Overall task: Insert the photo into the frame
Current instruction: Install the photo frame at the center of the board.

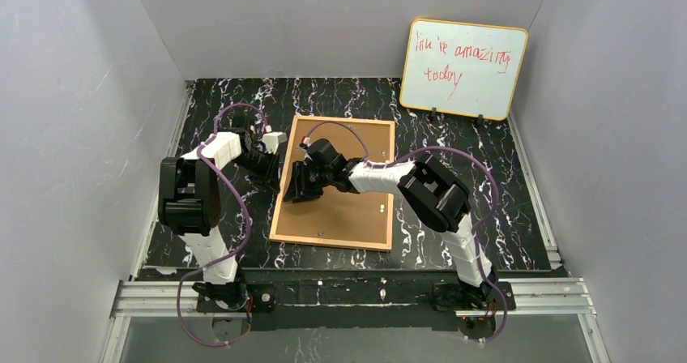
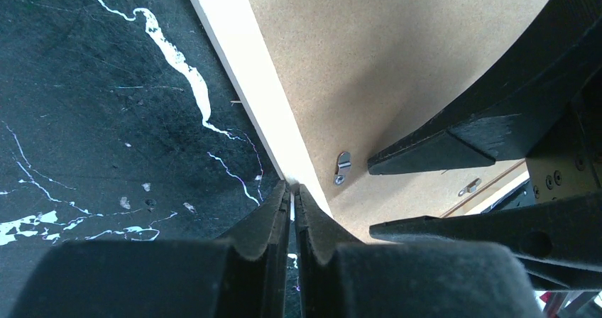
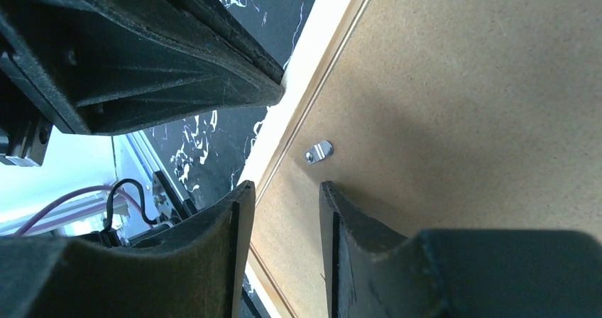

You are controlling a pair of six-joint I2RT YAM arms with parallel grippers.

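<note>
The frame (image 1: 330, 242) lies face down on the black marbled table, its brown back panel (image 1: 348, 209) up. The photo is hidden. My left gripper (image 1: 278, 168) is shut, its tips (image 2: 292, 187) meeting on the frame's pale left rim (image 2: 241, 55). My right gripper (image 1: 293, 191) hovers over the panel just inside that rim, jaws open with nothing between them (image 3: 284, 190). A small metal turn clip (image 3: 319, 151) lies on the panel just beyond its tips. In the left wrist view, the right gripper's fingers (image 2: 440, 151) sit beside the same clip (image 2: 342, 169).
A whiteboard (image 1: 463, 67) with an orange edge and red handwriting leans on the back wall at the right. Grey walls close in the table on three sides. A second clip (image 2: 468, 187) shows farther along the panel. Both arms crowd the frame's left side.
</note>
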